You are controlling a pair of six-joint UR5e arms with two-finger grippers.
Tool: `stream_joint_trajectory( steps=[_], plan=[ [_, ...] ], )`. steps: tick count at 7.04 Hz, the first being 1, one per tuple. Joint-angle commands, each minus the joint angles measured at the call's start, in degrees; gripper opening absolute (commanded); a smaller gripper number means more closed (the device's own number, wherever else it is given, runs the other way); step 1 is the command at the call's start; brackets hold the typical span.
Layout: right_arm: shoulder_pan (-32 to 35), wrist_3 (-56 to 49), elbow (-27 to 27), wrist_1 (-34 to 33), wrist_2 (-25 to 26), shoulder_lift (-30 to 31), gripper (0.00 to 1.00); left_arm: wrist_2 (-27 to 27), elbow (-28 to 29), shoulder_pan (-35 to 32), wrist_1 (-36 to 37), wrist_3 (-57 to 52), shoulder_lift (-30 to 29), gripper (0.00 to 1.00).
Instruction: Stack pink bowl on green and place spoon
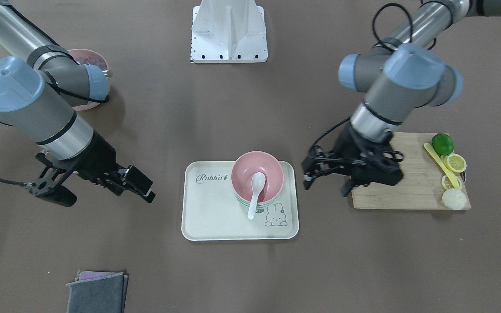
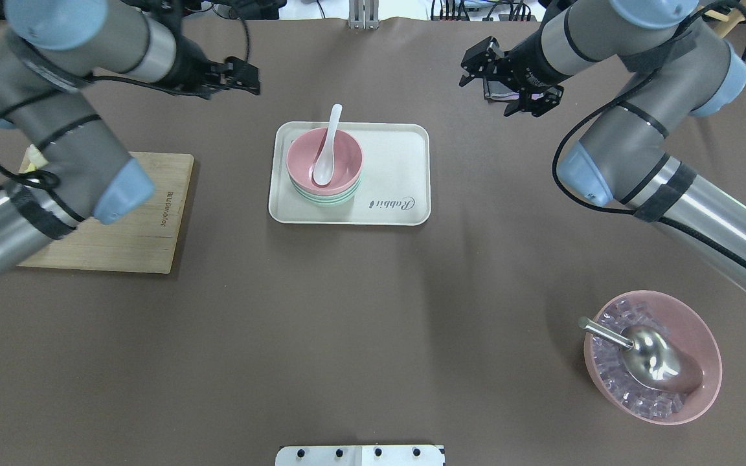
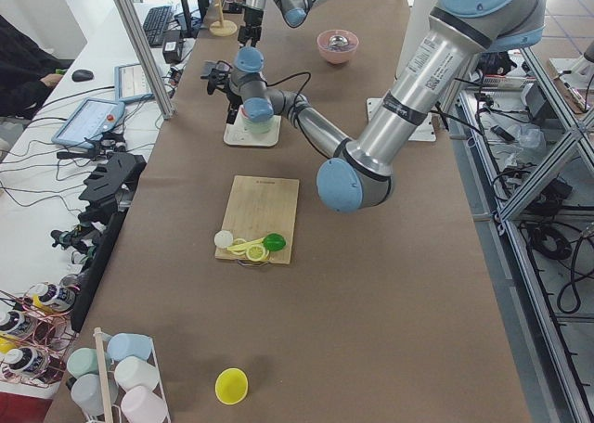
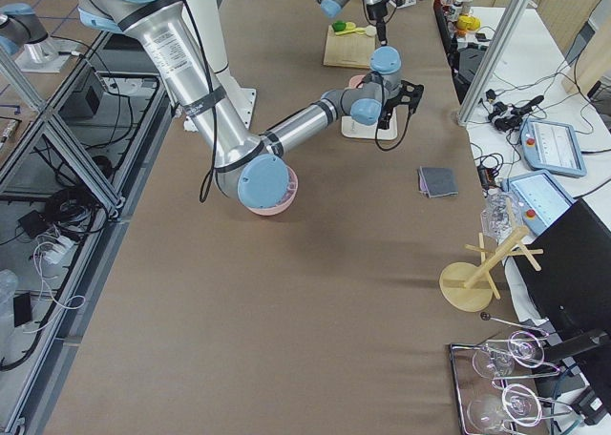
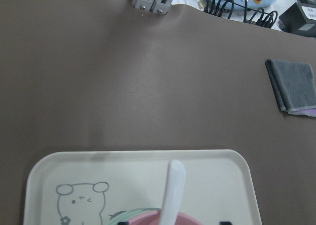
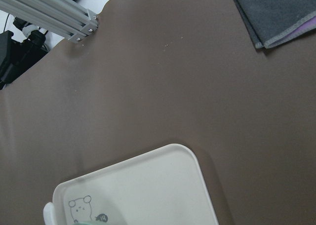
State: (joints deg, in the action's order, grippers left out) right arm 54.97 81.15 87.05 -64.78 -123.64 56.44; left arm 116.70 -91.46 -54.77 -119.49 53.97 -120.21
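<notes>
The pink bowl sits stacked on the green bowl on the cream rabbit tray at the table's middle. The white spoon lies in the pink bowl, its handle over the rim. The overhead view shows the same stack, spoon and tray. My left gripper is open and empty beside the tray, above the table. My right gripper is open and empty on the tray's other side. The left wrist view shows the spoon handle and tray.
A wooden cutting board with a lime, lemon slices and a yellow utensil lies under my left arm. A pink bowl of ice with a metal scoop stands near my right arm's base. A folded grey cloth lies at the far edge.
</notes>
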Motion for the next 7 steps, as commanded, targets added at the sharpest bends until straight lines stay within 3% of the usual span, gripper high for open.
stream_joint_trajectory(
  steps=[1,2,3,4,6,7],
  plan=[
    [4.59,-19.88,6.27,-21.61,0.24,2.96,1.00,5.17,-9.78,-12.67,5.50,-22.81,16.17,0.99],
    [6.36,-29.03,9.08,-26.23,0.24,6.97,1.00,9.81,-9.53,-15.78,5.50,-24.60,20.23,0.99],
    [9.51,-38.43,9.72,-28.10,-0.54,10.49,1.00,11.08,-8.22,-19.20,6.63,-25.14,24.02,0.99],
    [12.58,-47.83,10.07,-28.38,-1.07,14.70,1.00,11.09,-4.12,-22.19,7.86,-30.37,23.97,0.99],
    [21.36,-60.70,9.72,-28.12,-9.80,21.84,1.00,11.09,-2.24,-27.05,9.27,-45.82,24.84,0.99],
    [23.75,-62.85,9.98,-27.77,-12.47,24.56,1.00,11.35,2.03,-28.10,8.67,-46.58,25.19,0.99]
  ],
)
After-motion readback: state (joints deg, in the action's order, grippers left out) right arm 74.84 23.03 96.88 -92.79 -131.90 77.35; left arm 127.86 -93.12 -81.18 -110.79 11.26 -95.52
